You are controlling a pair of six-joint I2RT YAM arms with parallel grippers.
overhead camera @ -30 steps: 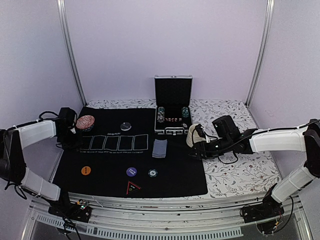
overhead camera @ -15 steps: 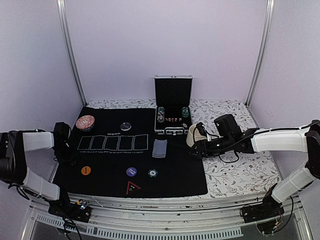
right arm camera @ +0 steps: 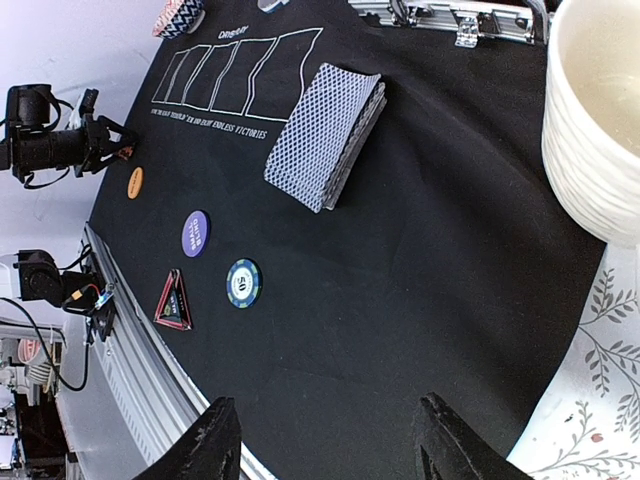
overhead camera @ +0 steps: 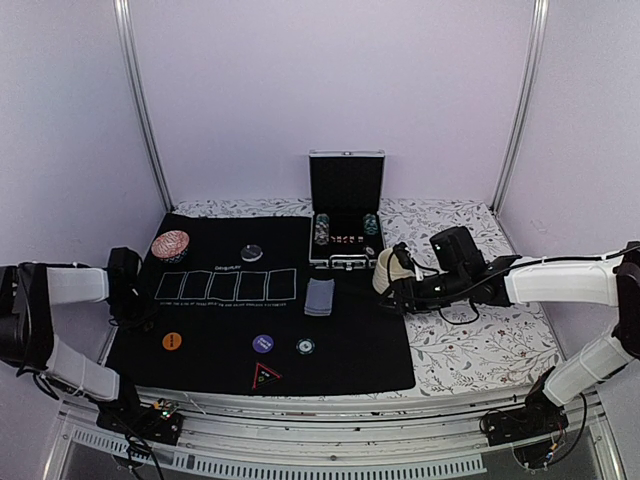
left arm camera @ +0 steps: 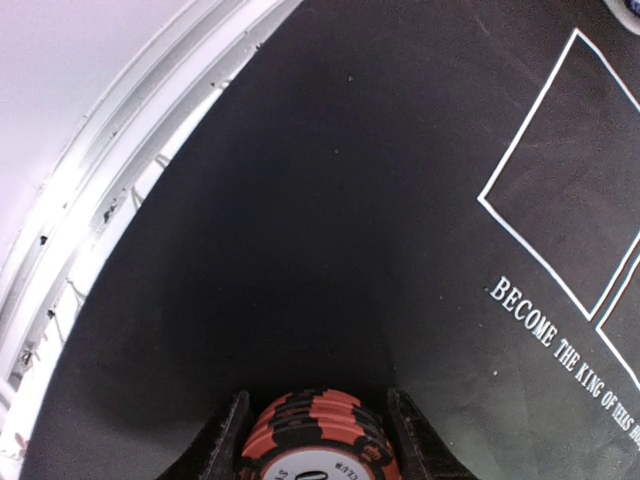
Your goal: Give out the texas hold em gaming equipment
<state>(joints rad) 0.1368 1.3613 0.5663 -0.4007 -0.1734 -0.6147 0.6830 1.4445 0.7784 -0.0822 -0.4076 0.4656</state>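
The left gripper (left arm camera: pixel 317 410) is clenched on a short stack of orange-and-black chips (left arm camera: pixel 318 445), which sits between its two fingers. It is low over the black mat (left arm camera: pixel 330 200), at the mat's 9 o'clock edge in the top view. If the stack touches the cloth, I cannot tell.

The right gripper (right arm camera: pixel 327 405) is released. Its fingers (right arm camera: pixel 218 440) are spread wide with nothing between them, over the mat's 3 o'clock edge. The cream mug (right arm camera: pixel 590 120) stands upright just beside it.

The deck of cards (right arm camera: pixel 325 135), with blue-grey backs, lies flat near the middle of the mat, a little skewed. It is at 3 o'clock of the row of white boxes (overhead camera: pixel 225 285) printed on the cloth.

On the near half of the mat, the orange button (overhead camera: pixel 172 341) is at 8 o'clock and the purple button (overhead camera: pixel 263 343) at 6 o'clock. One green-and-white chip (overhead camera: pixel 306 347) lies just at 3 o'clock of the purple one. A red triangle (overhead camera: pixel 264 377) lies at 6 o'clock of the purple button, near the mat's edge.

On the far half, a dark button (overhead camera: pixel 251 253) is at 12 o'clock and a pile of red-and-white chips (overhead camera: pixel 171 245) at 10 o'clock. The open metal case (overhead camera: pixel 346 185) stands at 1 o'clock with its lid upright
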